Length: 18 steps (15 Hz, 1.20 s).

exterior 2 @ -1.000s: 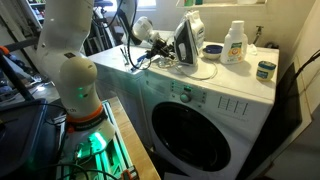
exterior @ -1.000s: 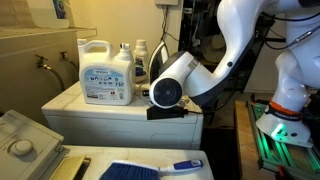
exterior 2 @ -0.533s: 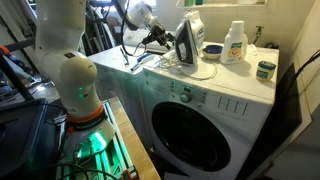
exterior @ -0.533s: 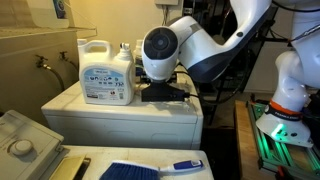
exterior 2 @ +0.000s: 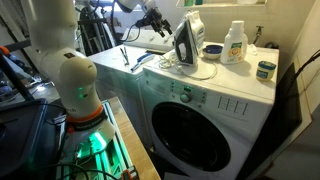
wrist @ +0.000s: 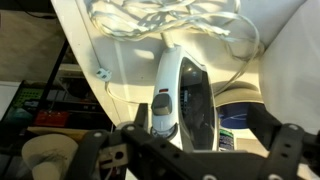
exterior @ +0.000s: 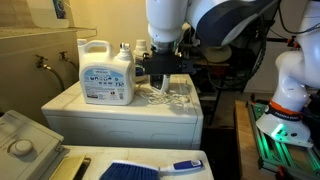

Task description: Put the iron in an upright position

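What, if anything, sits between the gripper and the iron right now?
Nothing visible. The open gripper hangs in the air apart from the iron, which stands upright on the washing machine. Its cord lies looped low on the machine's top.

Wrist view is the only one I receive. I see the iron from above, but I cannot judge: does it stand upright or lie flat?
Observer: The iron stands upright on its heel, pointed tip up, on the washer top.
Operator: Does the tool touch it?
Observer: No. The tool hovers apart from the iron, with a visible gap between them.
Operator: Is something near that I could hit?
Observer: A large detergent jug stands on the same top, clear of the tool.
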Each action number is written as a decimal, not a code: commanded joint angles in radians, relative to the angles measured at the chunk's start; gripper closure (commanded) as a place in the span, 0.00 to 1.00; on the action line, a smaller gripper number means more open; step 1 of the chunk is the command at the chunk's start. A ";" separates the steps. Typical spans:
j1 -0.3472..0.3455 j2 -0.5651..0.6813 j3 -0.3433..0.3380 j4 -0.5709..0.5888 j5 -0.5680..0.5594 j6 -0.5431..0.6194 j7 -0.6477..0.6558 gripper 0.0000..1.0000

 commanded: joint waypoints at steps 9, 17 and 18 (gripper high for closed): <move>-0.043 -0.362 -0.028 -0.221 0.025 0.124 -0.399 0.00; -0.082 -0.385 -0.008 -0.216 0.039 0.199 -0.394 0.00; -0.081 -0.379 -0.006 -0.212 0.038 0.199 -0.394 0.00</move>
